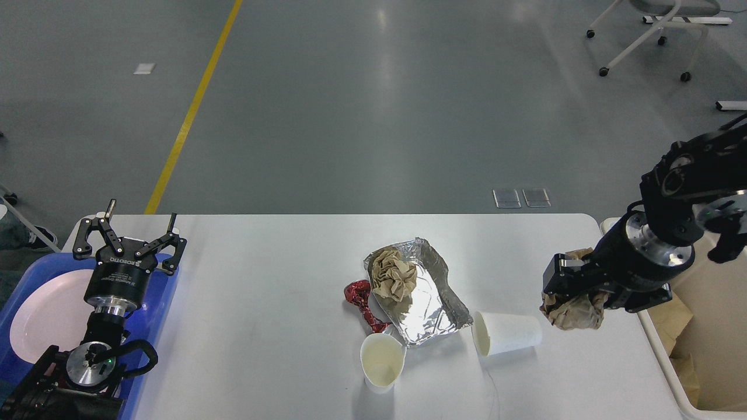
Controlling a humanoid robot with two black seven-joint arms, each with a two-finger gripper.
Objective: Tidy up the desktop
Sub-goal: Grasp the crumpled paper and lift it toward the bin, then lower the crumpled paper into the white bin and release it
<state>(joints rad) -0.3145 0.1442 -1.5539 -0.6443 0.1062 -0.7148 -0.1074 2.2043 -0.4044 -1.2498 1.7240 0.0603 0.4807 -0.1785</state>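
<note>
The white desktop carries a crumpled foil tray with a brown paper wad in it. A red foil wrapper lies at the tray's left. In front stand an upright paper cup and a cup tipped on its side. My right gripper hangs above the desktop's right part, shut on a crumpled brown paper ball. My left gripper stands open over the far left, holding nothing.
A blue tray with a white plate sits at the left edge under my left arm. A cream bin with brown paper inside stands off the right edge. An office chair base stands far back right.
</note>
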